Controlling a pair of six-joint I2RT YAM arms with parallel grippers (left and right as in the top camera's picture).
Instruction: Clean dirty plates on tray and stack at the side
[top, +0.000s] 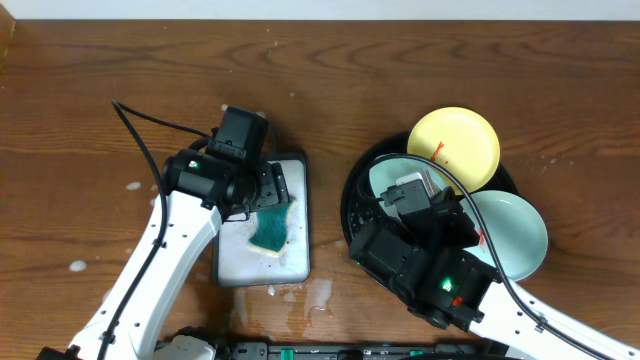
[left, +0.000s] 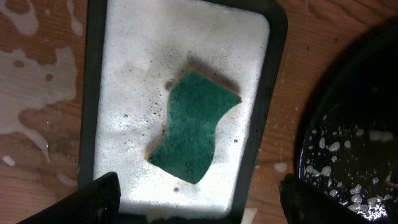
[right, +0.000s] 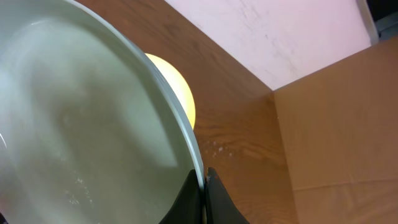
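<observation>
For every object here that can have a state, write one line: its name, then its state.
Left hand: open, over the sponge.
Right hand: shut on held mint plate rim.
Sponge: flat in foam, ungrasped.
Sponge tray: foamy.
Yellow plate: red-smeared, on black tray.
Other mint plate: red-smeared.

A white rectangular sponge tray (top: 238, 262) with a black rim sits on the brown wooden table (top: 420, 60), at about 9 o'clock from the table's middle in the overhead view. White soapy foam (left: 137, 62) covers its floor. 1 dark green sponge (left: 193, 127) with wavy sides and a tan edge lies flat near the tray's middle. A foamy puddle (top: 318, 292) wets the wood at the tray's 5 o'clock corner, with 2 white specks (top: 78, 266) farther out at 8 o'clock. Beyond the table, the right wrist view shows a pale wall (right: 280, 31) and a tan cardboard panel (right: 342, 124).
</observation>
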